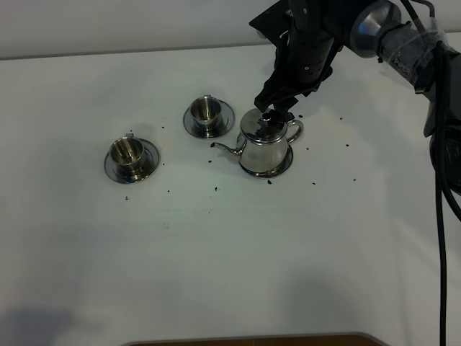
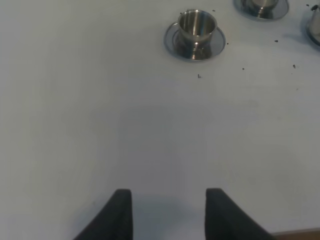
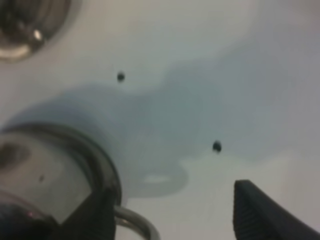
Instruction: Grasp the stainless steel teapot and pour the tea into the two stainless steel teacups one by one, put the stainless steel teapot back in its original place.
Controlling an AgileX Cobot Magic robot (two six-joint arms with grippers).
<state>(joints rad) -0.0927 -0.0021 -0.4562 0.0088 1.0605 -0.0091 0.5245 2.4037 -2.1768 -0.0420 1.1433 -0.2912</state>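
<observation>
1. The stainless steel teapot (image 1: pixel 265 148) sits on its saucer (image 1: pixel 287 167) on the surface (image 1: pixel 230 252), spout toward the two stainless steel teacups (image 1: pixel 207 109).
2. The right jaws hang spread over its loop handle (image 1: pixel 297 130); the left jaws are spread and empty.
3. It looks rigid, slick and probably heavy with tea: clamp the handle, not the body.

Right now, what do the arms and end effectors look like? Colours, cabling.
Right arm: silver-grey rounded joint, black wrist housing, black cables hanging alongside. Right end effector: black. Left end effector: two matte black fingers, broad at the base, narrowing to blunt tips. No markings visible.
</observation>
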